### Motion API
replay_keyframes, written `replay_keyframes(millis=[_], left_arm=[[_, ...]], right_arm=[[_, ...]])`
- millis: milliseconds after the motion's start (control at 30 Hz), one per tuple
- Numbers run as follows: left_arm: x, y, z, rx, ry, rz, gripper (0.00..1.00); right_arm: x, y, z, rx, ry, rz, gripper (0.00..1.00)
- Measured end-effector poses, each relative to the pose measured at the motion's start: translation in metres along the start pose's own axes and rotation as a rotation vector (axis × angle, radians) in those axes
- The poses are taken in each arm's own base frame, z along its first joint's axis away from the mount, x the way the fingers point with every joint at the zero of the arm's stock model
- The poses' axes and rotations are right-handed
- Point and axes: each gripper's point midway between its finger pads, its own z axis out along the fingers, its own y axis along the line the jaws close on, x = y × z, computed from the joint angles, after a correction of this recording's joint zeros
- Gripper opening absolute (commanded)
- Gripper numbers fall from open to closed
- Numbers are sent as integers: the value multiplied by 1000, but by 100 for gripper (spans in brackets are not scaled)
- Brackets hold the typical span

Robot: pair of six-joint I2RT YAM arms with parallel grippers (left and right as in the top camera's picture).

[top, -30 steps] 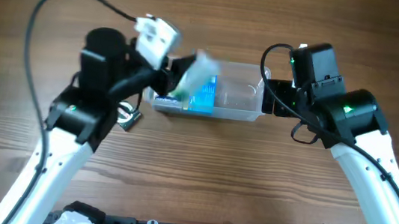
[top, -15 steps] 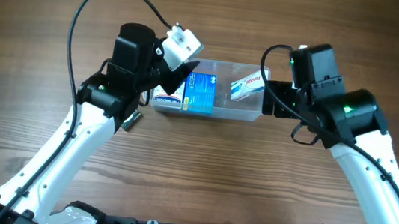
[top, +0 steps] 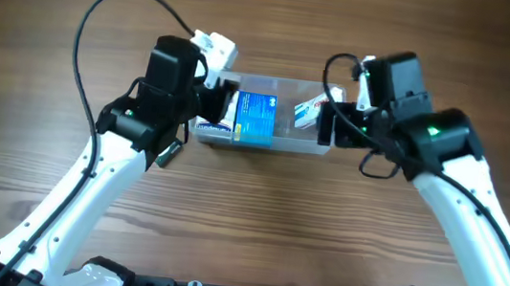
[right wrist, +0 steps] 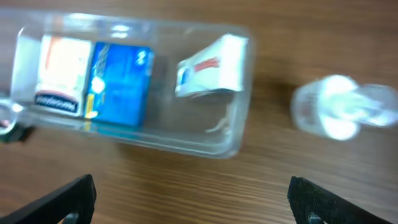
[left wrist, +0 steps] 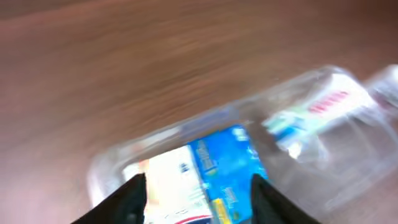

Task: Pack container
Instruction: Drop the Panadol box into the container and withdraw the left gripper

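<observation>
We see a clear tub (top: 285,137) on the wooden table (top: 245,229). It sits in the middle, toward the far side, between the two arms. Its long side runs from left to right. Three boxes are in it. A white box (right wrist: 59,74) with orange on it lies flat at the left end. A blue box (right wrist: 118,81) lies flat right next to it, and the two touch. A white box (right wrist: 211,65) with red letters sits crooked near the right end, apart from the blue box. One corner of it is up by the tub's wall. The left gripper (left wrist: 198,199) hangs over the left end of the tub, above the white and orange box and the blue box. Its two fingers (left wrist: 127,202) are apart and we see nothing pinched between them, so it holds nothing. The picture from that wrist is blurry. The right gripper (right wrist: 193,205) is close to the right end of the tub. Its fingers are spread very wide, and only bare table shows between them, so it holds nothing too. On the table just past the right end of the tub lies a small clear round thing (right wrist: 341,112). It does not touch the tub. It is too blurry for us to say what it is.
</observation>
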Motion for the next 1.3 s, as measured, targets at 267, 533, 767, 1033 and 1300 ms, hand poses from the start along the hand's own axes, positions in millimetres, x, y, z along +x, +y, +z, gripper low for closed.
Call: replay_keyframes(millis=[267, 533, 767, 1033, 1300], left_arm=[[12, 82, -22, -291, -6, -382, 75], [42, 120, -40, -395, 61, -560, 84], [75, 173, -66, -539, 83, -837, 100], [106, 214, -94, -658, 91, -1015, 100], [120, 237, -111, -721, 76, -1096, 100]], right_arm=[[-12, 10, 47, -44, 29, -56, 84], [-36, -2, 61, 38, -57, -74, 75], [-40, -7, 82, 74, -48, -75, 73], [-36, -10, 100, 88, -18, -64, 70], [-37, -13, 100, 105, -24, -55, 79]])
